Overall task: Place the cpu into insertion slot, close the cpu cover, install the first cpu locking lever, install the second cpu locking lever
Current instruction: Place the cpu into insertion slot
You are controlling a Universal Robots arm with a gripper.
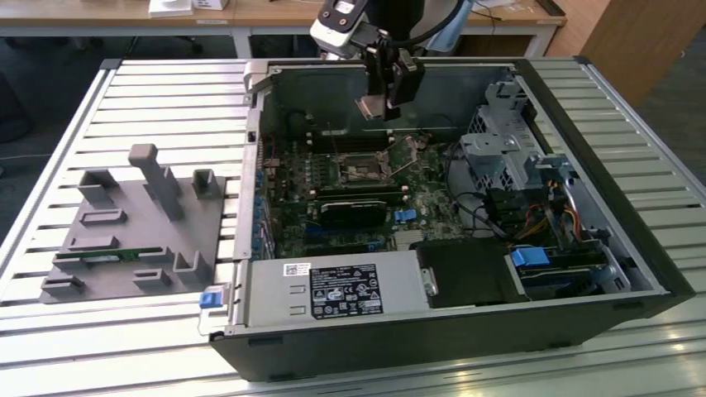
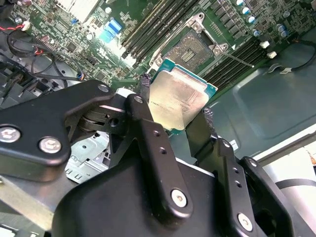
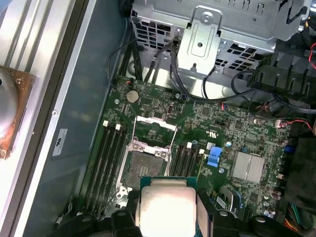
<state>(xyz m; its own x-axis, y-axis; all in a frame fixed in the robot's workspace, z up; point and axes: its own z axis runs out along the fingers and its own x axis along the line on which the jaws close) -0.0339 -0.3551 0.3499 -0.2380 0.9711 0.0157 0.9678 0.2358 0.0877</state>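
We see the arm's black two-fingered gripper [image 1: 381, 106] shut on the cpu [image 1: 372, 108], a small flat square chip with a pale tan-silver metal face. In the second wrist view its fingers [image 2: 154, 134] press against two opposite edges of the chip [image 2: 178, 98], which fills the gap between them. In the exterior view the chip hangs above the open black computer case [image 1: 617, 248], well apart from the green circuit board [image 1: 431, 198] below it.

The insertion slot [image 3: 146, 170], a small square black-framed socket with a dark centre, lies bare on that board, flanked by long narrow black memory slots [image 3: 111, 158]. The cpu cover [image 3: 156, 121], a thin silvery square metal frame with a large window, stands lifted open at the slot's right edge in the exterior view (we see board through its window). In the first wrist view the held chip [image 3: 168, 207] sits just short of the slot. The case rests on a slatted metal table [image 1: 165, 91], beside a grey plastic fixture [image 1: 132, 231] on the exterior view's left.
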